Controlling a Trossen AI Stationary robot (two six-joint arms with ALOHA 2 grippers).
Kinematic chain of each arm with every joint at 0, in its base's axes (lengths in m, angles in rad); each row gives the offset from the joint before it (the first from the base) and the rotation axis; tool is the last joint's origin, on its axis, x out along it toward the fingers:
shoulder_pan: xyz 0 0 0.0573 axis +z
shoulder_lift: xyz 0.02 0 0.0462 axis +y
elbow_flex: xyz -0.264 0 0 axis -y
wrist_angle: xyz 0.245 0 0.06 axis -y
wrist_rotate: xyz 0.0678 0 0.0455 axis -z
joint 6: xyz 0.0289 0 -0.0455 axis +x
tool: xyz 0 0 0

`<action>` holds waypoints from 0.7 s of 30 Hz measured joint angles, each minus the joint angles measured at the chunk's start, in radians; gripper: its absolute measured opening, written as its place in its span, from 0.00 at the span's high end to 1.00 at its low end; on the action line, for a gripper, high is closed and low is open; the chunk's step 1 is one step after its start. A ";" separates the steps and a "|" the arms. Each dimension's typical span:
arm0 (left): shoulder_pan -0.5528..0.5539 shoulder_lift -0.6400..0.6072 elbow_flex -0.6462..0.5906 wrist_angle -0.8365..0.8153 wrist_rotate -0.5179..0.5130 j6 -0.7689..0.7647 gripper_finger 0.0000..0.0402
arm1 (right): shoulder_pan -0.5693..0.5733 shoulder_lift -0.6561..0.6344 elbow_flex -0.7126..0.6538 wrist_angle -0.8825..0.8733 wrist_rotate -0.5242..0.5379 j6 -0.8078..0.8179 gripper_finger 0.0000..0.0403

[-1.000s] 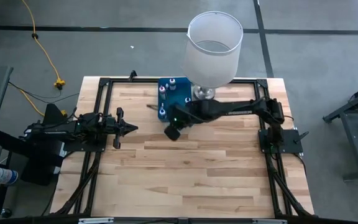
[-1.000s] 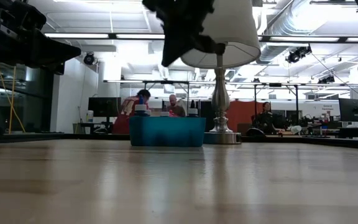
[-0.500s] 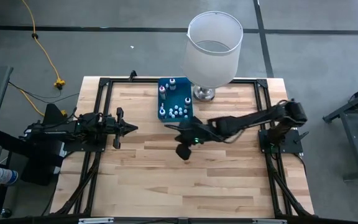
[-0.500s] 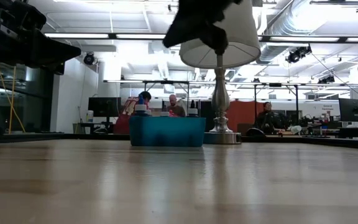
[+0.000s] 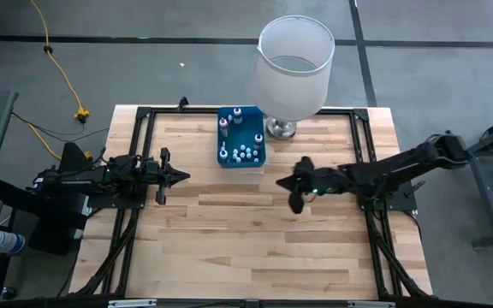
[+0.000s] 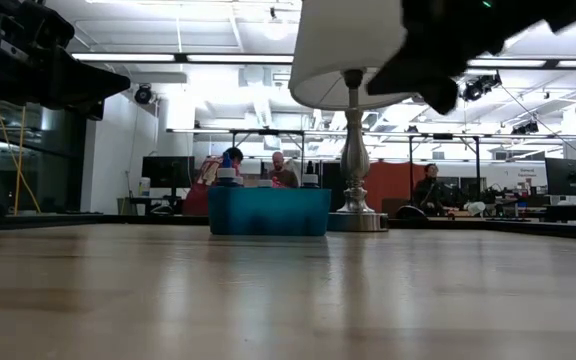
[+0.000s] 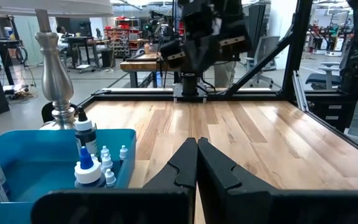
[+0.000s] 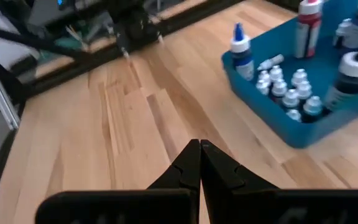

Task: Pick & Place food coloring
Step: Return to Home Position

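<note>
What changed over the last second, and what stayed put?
The right gripper, shut and empty, pulled back from beside the blue bin toward the table's right side. The left gripper, the food coloring bottles in the bin and the lamp stayed as they were.

Pale planked wood table (image 5: pixel 229 239) — glossy blue plastic bin (image 6: pixel 268 212), polished metal lamp base (image 6: pixel 356 218)

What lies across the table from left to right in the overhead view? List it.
left gripper → blue bin with the small bottles → right gripper. The lamp overlaps the bin, so it is left out.
</note>
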 joint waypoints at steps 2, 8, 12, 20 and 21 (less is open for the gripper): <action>0.000 0.000 0.000 0.000 0.000 0.000 1.00 | -0.012 -0.072 -0.075 0.037 -0.011 -0.003 1.00; 0.000 0.000 0.000 0.000 0.000 0.000 1.00 | -0.039 -0.254 -0.261 0.145 -0.088 -0.076 1.00; 0.000 0.000 0.000 0.000 0.000 0.000 1.00 | -0.039 -0.349 -0.349 0.214 -0.149 -0.146 1.00; 0.000 0.000 0.000 0.000 0.000 0.000 1.00 | -0.038 -0.496 -0.485 0.338 -0.192 -0.203 1.00; 0.000 0.000 0.000 0.000 0.000 0.000 1.00 | -0.038 -0.510 -0.496 0.351 -0.194 -0.205 1.00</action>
